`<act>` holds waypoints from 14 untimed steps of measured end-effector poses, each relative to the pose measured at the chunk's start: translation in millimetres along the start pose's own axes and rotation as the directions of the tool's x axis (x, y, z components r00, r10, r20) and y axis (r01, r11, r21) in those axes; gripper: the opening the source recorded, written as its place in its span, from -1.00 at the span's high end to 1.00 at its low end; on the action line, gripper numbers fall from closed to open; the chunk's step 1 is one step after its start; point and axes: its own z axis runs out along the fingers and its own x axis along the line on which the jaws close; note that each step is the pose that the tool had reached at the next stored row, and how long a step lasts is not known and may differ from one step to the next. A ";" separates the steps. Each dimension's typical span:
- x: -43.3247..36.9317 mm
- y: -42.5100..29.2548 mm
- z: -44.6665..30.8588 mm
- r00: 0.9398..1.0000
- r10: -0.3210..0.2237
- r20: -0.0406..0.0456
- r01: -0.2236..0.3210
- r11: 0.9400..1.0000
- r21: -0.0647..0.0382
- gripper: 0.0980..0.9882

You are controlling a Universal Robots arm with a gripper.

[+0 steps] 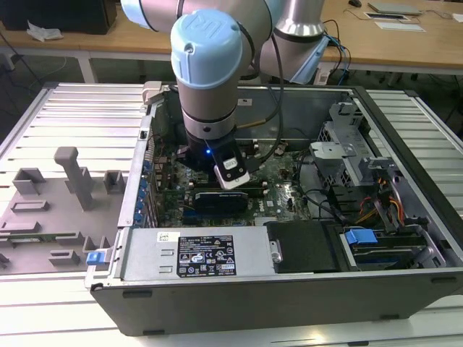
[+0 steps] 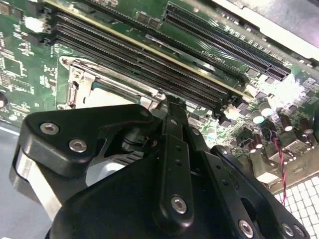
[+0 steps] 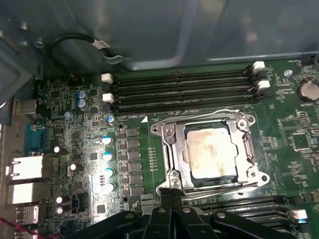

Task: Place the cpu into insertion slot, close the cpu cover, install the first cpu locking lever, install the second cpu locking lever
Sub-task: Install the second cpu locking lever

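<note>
In the first wrist view the cpu, with its pale metal top, lies flat in the insertion slot on the green board. The silvery cpu cover lies down around it. One thin wire lever runs along the socket side by the memory slots. Another runs along the opposite side. My gripper is shut, its black fingertips pressed together at the socket's corner, with nothing visible between them. In the second wrist view the gripper hangs just beside the cover. The arm's wrist reaches down into the open computer case.
Long black memory slots flank the socket, and capacitors stand beside it. The case wall and a looped cable lie beyond. In the exterior view a power supply, a drive cage and a grey fixture tray surround the work area.
</note>
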 end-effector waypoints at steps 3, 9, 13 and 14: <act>0.4 -0.9 3.4 1.000 0.000 -0.001 0.000 1.000 -0.006 0.98; 1.3 1.0 7.4 1.000 0.000 -0.001 0.000 1.000 -0.009 0.98; 3.2 0.7 9.4 1.000 0.000 -0.001 0.000 1.000 -0.008 0.98; 3.3 0.8 9.5 1.000 0.000 -0.001 0.000 1.000 -0.009 0.98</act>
